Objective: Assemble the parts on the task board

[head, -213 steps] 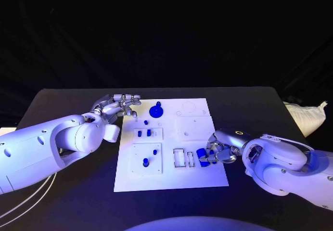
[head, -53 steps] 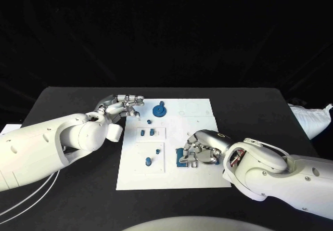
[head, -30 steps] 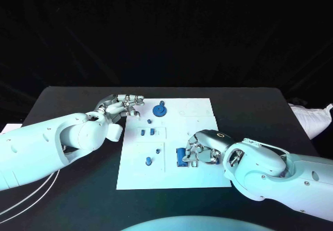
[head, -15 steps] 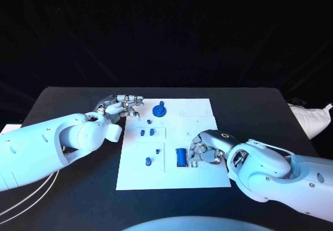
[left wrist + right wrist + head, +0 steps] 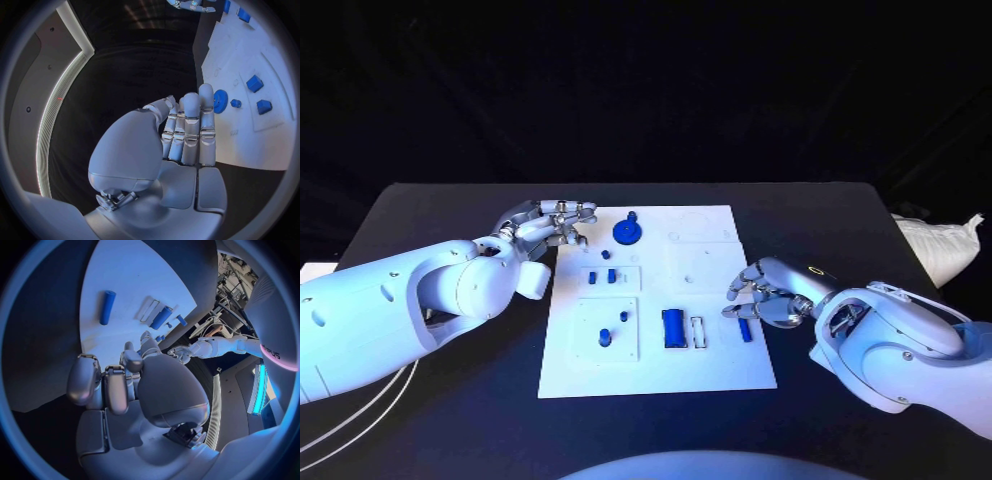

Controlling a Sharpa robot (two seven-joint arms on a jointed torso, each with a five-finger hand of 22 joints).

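The white task board point(image 5: 711, 365) lies in the middle of the black table. A long blue bar point(image 5: 674, 327) sits in a slot on it, beside a narrow bare slot point(image 5: 698, 332). A short blue rod point(image 5: 746, 330) lies loose on the board, just below my right hand point(image 5: 769, 297), whose fingers are loosely bent and hold nothing. The right wrist view shows that rod point(image 5: 107, 307) and the bar point(image 5: 161, 317). My left hand point(image 5: 548, 222) hovers over the board's far left corner, fingers drawn together and empty, next to the blue gear point(image 5: 627, 232) point(image 5: 220, 99).
Two small blue blocks point(image 5: 600, 277) stand in the middle left panel, and two more small pieces point(image 5: 612, 328) in the near left panel. A white cloth bundle point(image 5: 937, 245) lies off the table's right edge. Cables point(image 5: 343, 410) hang at the left.
My right hand has let go of the blue bar and drawn back to the right. The bar stays in its slot, and the short rod now lies uncovered. My left hand has not moved.
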